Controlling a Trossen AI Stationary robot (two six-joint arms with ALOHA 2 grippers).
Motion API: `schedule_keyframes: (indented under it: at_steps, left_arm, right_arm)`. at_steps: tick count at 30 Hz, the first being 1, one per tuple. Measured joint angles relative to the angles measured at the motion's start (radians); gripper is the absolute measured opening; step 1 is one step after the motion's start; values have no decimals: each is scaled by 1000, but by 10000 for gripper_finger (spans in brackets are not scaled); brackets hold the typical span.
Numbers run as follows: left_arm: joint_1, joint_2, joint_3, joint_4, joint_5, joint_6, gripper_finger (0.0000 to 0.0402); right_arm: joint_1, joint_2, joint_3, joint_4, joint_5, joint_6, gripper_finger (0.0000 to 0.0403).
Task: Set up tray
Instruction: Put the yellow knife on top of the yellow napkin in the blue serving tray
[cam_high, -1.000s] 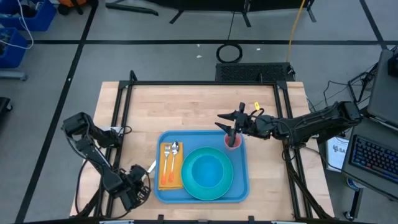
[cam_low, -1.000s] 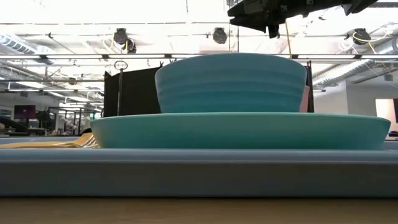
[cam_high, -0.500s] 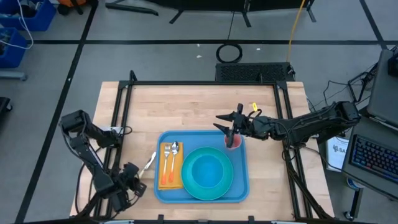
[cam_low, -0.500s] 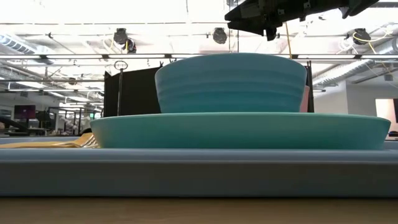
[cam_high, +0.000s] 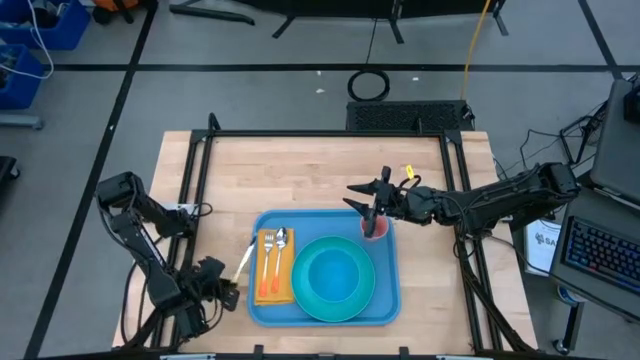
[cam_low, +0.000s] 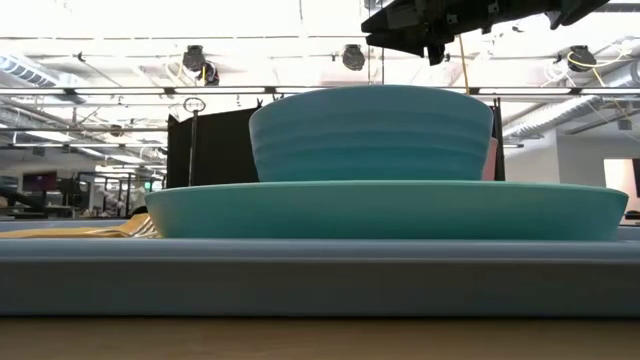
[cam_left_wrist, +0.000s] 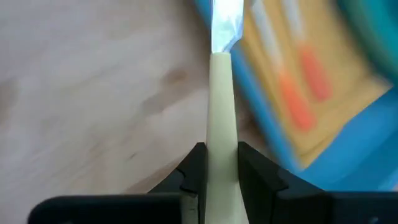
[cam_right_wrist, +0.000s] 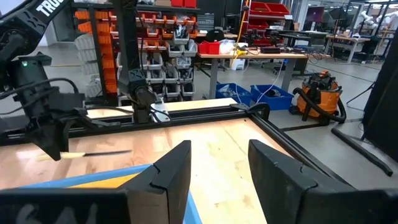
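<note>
Clamping a knife beside the tray rim, left pincer (right pincer spread) hovers.

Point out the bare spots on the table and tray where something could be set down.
Bare wood lies behind the tray, up to the far frame rail, and left of it. On the tray, only its near-right corner and a strip along the far edge, left of the cup, are free; the napkin, plate and cup crowd the rest. The left tool holds a knife at the tray's left rim.
</note>
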Motion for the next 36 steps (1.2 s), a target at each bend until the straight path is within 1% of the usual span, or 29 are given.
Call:
schedule_keyframes:
  at_steps: [4, 7, 13, 15, 19, 22, 29, 36]
  left_arm:
    - [27, -20, 0, 2, -129, -5, 66]
    - [67, -20, 0, 20, -172, 27, 66]
    - [168, -20, 1, 149, -222, 246, 66]
    - [201, -20, 1, 167, -226, 295, 66]
    - [260, -20, 1, 202, -227, 343, 66]
    - [300, -20, 1, 239, -205, 375, 66]
    - [345, -1, 1, 402, -186, 386, 66]
    - [385, 81, 1, 550, -198, 363, 66]
  right_arm:
    - [0, 0, 0, 0, 0, 0, 153]
    - [0, 0, 0, 0, 0, 0, 153]
    - [0, 0, 0, 0, 0, 0, 153]
    - [0, 0, 0, 0, 0, 0, 153]
    - [0, 0, 0, 0, -1, 0, 153]
    - [0, 0, 0, 18, -2, -7, 153]
    - [-6, -7, 0, 87, 0, -151, 153]
    - [-30, -8, 0, 193, 1, -292, 153]
